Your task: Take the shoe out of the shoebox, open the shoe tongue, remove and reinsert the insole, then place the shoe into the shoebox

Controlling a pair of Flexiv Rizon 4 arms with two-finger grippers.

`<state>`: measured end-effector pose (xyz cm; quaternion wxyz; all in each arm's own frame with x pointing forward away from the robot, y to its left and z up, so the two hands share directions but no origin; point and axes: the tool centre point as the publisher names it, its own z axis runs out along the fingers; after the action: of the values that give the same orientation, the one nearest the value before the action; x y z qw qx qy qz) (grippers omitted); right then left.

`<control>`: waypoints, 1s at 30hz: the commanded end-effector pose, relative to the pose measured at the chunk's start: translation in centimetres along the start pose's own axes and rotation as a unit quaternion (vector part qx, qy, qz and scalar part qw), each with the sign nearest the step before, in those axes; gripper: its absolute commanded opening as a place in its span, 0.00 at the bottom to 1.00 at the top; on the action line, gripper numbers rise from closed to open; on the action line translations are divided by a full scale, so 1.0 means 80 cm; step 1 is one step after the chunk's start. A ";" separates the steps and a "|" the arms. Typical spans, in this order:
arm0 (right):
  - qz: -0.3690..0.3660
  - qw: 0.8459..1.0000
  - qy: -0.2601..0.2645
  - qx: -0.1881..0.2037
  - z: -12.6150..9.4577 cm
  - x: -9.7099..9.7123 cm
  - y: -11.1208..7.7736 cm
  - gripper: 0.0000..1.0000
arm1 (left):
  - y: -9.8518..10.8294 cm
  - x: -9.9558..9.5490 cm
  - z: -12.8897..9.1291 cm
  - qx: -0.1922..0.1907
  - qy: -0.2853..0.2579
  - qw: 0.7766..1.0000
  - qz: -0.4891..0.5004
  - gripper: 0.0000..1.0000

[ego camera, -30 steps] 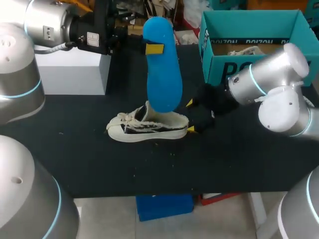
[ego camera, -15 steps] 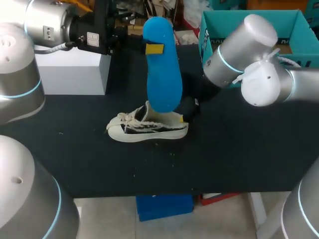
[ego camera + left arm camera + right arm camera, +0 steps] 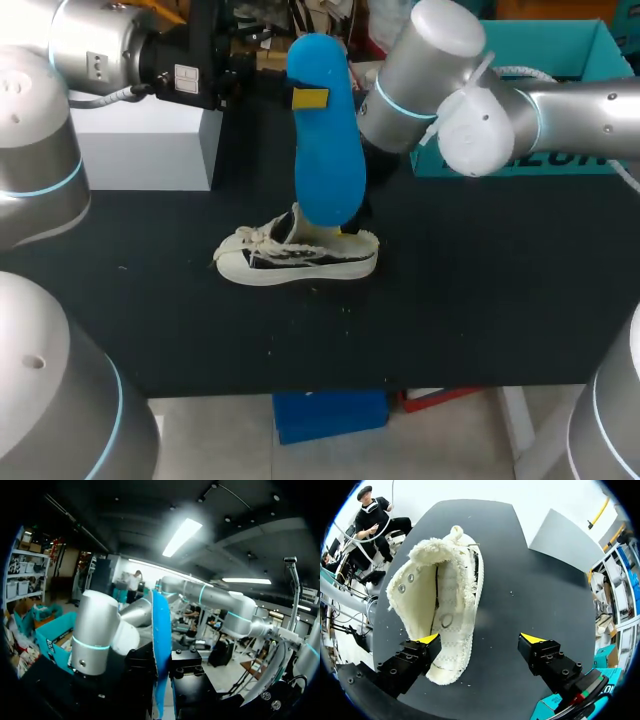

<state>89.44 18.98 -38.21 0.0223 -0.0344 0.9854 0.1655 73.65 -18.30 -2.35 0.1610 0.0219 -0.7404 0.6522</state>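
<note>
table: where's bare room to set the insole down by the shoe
Free: the strip of table between the shoe and the near edge; the patch left of its toe, in front of the white box; the stretch right of its heel, before the shoebox. Crowded: over the heel, with insole and right gripper.

- The left arm [image 3: 100, 45] comes in level from the far left, its wrist stretched straight toward the middle.
- The left gripper [image 3: 310, 97] is clamped on the blue insole [image 3: 328, 150], one finger against each flat face. It grips near the insole's upper end, and most of the length hangs below the fingers.
- The right arm [image 3: 560, 95] comes in from the right and reaches to about the middle. It bends at a large elbow joint, with the wrist turned downward.
- The right gripper [image 3: 480, 641] points down, its yellow-tipped fingers [image 3: 534, 639] spread wide and well apart.
</note>
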 end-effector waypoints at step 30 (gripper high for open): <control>-0.005 0.982 0.026 0.188 0.028 -0.010 0.036 0.00 | 0.001 0.001 0.001 -0.001 -0.002 1.000 0.000 0.00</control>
<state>90.03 22.20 -39.47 0.0025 -0.0394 0.9992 -0.0041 73.66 -18.30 -2.35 0.1610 0.0220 -0.7405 0.6522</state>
